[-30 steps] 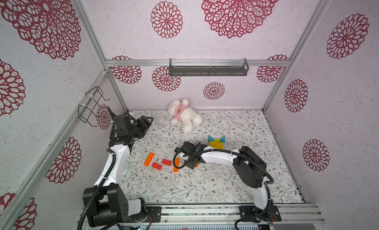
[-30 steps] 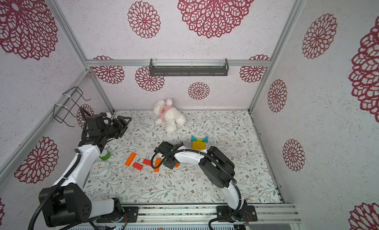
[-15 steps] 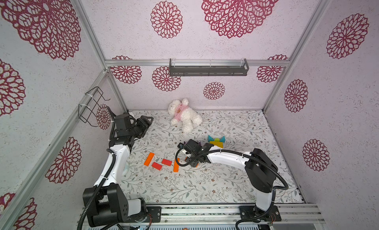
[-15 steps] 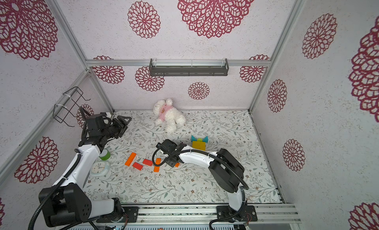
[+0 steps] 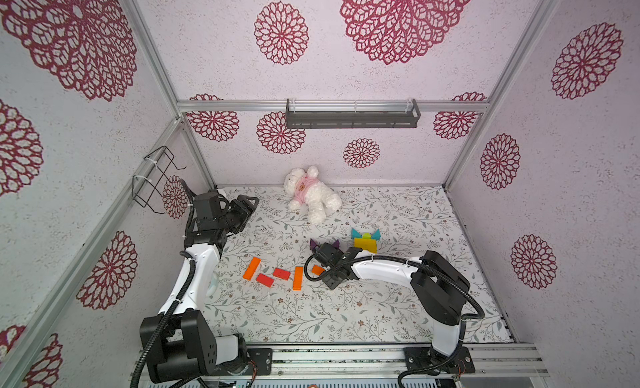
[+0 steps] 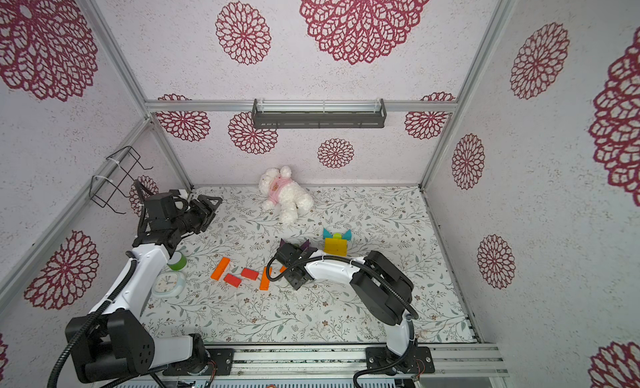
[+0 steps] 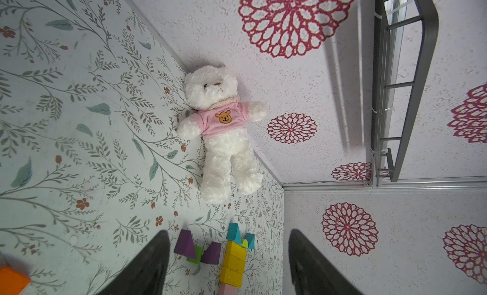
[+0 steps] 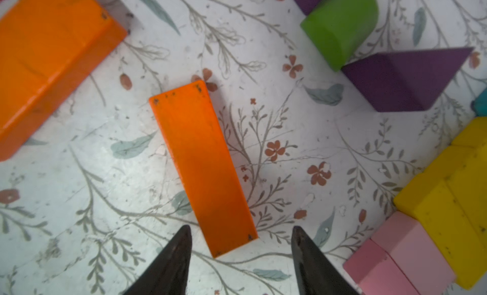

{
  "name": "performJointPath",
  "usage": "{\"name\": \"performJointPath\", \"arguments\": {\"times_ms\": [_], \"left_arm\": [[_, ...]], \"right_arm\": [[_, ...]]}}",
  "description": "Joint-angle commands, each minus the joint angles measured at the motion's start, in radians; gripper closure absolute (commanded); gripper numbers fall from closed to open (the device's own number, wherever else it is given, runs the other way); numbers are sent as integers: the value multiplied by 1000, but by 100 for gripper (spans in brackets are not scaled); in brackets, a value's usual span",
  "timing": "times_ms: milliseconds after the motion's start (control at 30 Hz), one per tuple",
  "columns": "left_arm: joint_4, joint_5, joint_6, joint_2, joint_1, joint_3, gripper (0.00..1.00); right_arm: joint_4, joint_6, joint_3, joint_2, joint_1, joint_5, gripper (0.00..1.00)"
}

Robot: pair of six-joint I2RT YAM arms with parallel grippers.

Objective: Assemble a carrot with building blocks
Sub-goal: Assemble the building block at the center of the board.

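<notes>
Right wrist view: right gripper (image 8: 241, 229) open, tips flanking one end of the flat orange bar (image 8: 203, 167) without touching. Beyond the bar lies a lime-green cylinder (image 8: 340, 25), which both top views hide. Left wrist view: left gripper (image 7: 228, 231) open, well apart from the bar.

We find both top views bright and evenly lit from above, shadows faint under the plush bear (image 5: 311, 195) at twelve o'clock; wall patterns (image 5: 69, 40) stretch toward ten and two o'clock. In the left wrist view the wall shelf (image 7: 420, 70) throws a soft shadow. In the right wrist view the orange bar (image 8: 203, 170) is crisp, the pink blocks (image 8: 395, 262) about as sharp.
</notes>
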Motion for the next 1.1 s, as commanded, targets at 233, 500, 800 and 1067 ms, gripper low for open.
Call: {"name": "performJointPath", "arguments": {"times_ms": [233,500,800,1067], "left_arm": [[24,7,-1,5,-3,7,27],[24,9,-3,4,-5,6,27],[25,7,-2,-2,-12,3,27],[26,12,-5,2,-13,6,27]], "right_arm": [[-3,122,102,79,-25,110,40],[-49,302,132,24,10,62,36],[-78,475,225,114,69,74,28],[-97,536,259,146,78,98,23]]}}
